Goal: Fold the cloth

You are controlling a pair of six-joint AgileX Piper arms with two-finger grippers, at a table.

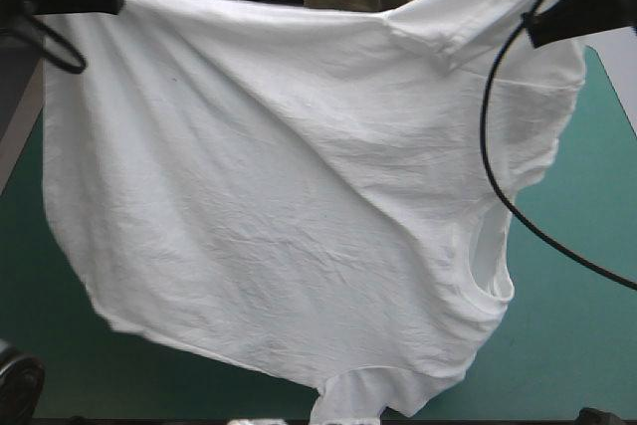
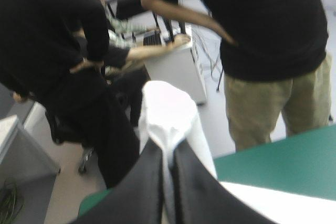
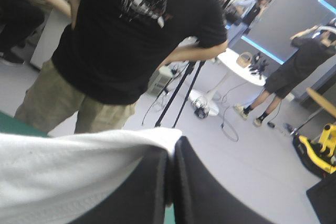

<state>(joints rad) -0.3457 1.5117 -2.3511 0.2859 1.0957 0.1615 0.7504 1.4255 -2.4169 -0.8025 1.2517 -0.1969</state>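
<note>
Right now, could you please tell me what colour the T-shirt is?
The T-shirt is plain white, clearest in the high view.

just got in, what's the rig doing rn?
Both arms are raised and hold the white T-shirt spread out in the air over the teal-green table. The left gripper is shut on one upper corner and the right gripper on the other, so the cloth hangs as a wide sheet. It hangs sideways, with the neck opening toward the right arm and one sleeve dangling lowest. No fold has been made yet.
</note>
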